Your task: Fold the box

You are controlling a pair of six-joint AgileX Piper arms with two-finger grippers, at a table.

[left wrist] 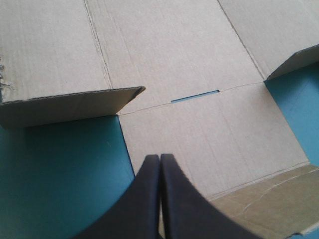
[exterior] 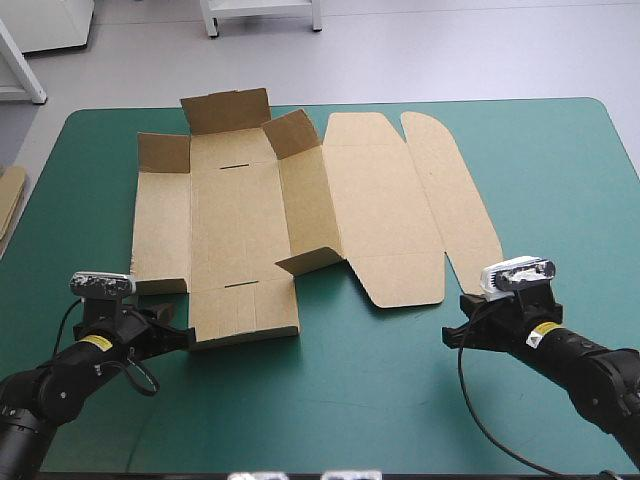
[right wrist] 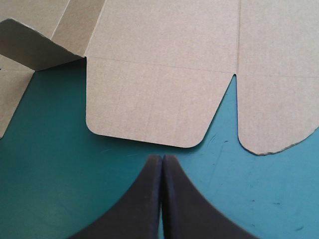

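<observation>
High view: box (exterior: 235, 230) spread out, long axis left-right, lid (exterior: 385, 200) rightward.

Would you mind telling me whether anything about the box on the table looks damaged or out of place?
No clear damage. The box lies mostly flat on the table, but several small flaps stand half-raised, and a spare piece of board pokes in at the table's left edge.

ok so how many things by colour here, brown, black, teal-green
brown: 2, the box and spare board
black: 2, the left hand and right hand
teal-green: 1, the cover
total: 5
</observation>
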